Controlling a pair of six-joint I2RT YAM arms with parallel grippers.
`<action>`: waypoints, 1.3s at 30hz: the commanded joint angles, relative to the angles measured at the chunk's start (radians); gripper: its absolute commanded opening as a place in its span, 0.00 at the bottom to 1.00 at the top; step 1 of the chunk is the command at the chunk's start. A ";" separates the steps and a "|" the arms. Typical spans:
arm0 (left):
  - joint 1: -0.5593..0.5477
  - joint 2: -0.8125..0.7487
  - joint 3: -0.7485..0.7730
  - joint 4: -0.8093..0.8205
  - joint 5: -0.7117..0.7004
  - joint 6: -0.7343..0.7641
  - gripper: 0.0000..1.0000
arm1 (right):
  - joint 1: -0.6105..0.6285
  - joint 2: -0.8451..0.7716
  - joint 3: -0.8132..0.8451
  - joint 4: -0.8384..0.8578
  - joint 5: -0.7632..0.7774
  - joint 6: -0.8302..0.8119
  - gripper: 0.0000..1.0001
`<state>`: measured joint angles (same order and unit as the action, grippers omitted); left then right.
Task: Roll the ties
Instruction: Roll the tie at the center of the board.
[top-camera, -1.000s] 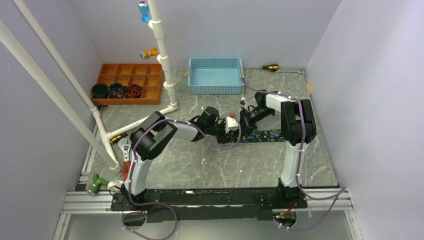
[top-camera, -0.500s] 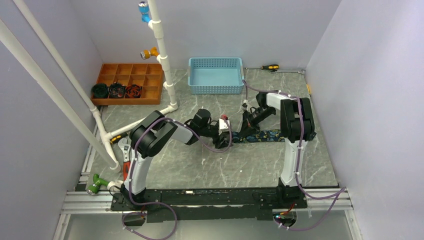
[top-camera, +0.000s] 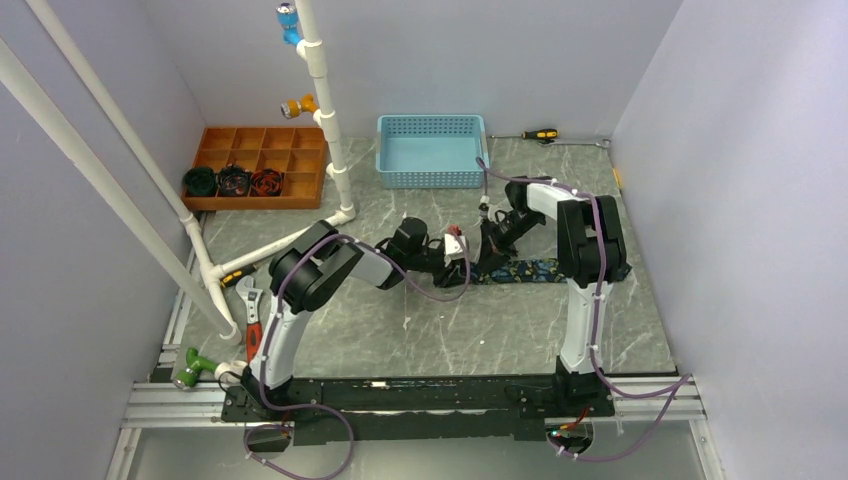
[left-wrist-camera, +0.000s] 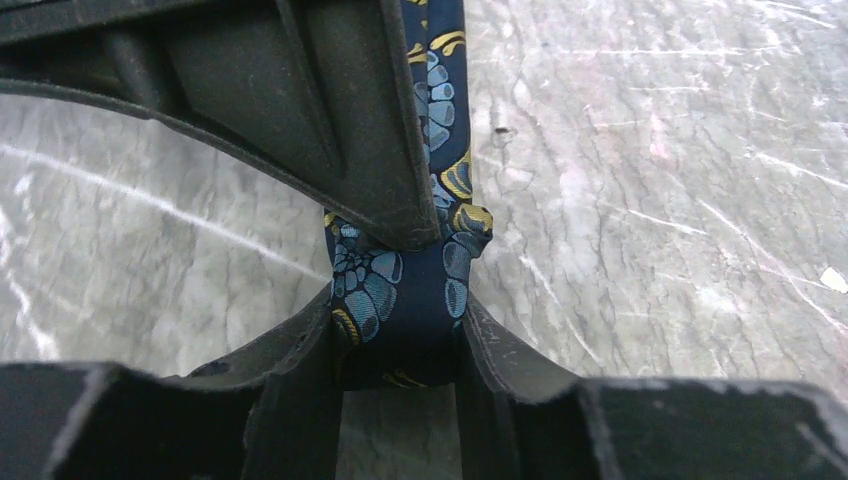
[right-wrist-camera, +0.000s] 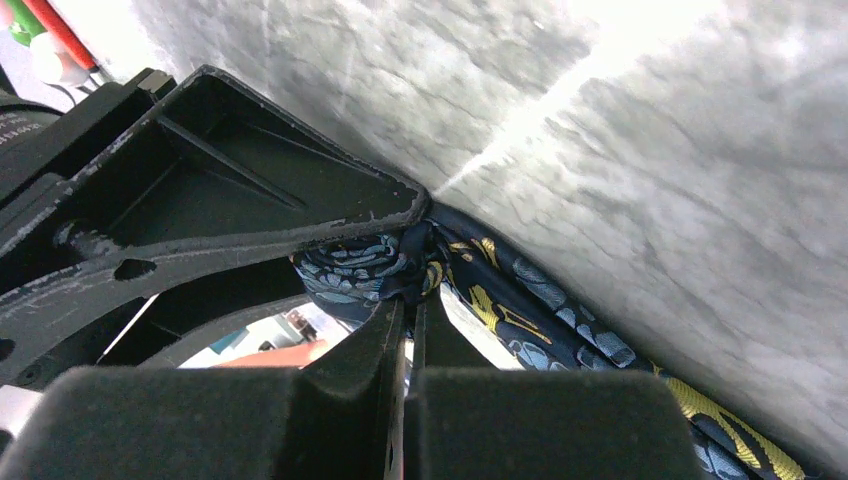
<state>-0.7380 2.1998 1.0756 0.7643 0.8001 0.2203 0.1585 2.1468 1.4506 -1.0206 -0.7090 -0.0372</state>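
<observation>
- Navy paisley fabric of the tie (left-wrist-camera: 405, 285) fills the gap between the fingers (left-wrist-camera: 290, 350) of the left gripper (left-wrist-camera: 398, 330). These fingers hide the lower part of the fold.
- Left gripper: fingers part-way apart, clamped on the folded end of the tie from both sides.
- Right gripper (right-wrist-camera: 405, 320): fingers (right-wrist-camera: 340, 400) together, with only a hairline slit between them. The tips touch the rolled end. Whether a layer of fabric is pinched in the slit cannot be made out.
- In the left wrist view, one right gripper finger bears on the top of the fold and covers its left side.
- The free length of the tie lies flat on the grey marble-pattern table (top-camera: 400, 330). It runs from the grippers toward the right arm (top-camera: 590, 240).
- In the top view, both gripper tips merge into one dark mass, and the roll cannot be distinguished there.
</observation>
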 joint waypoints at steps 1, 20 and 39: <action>0.031 -0.073 -0.087 -0.377 -0.177 0.043 0.31 | 0.090 0.067 -0.022 0.242 0.121 -0.046 0.00; 0.004 -0.151 -0.056 -0.902 -0.420 0.230 0.17 | -0.015 -0.123 -0.047 0.165 -0.217 -0.046 0.53; -0.006 -0.128 -0.033 -0.933 -0.416 0.238 0.21 | 0.097 0.038 -0.023 0.213 -0.035 0.002 0.05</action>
<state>-0.7410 1.9587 1.1046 0.0654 0.5087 0.4335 0.2531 2.1349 1.4014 -0.8234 -0.9272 0.0360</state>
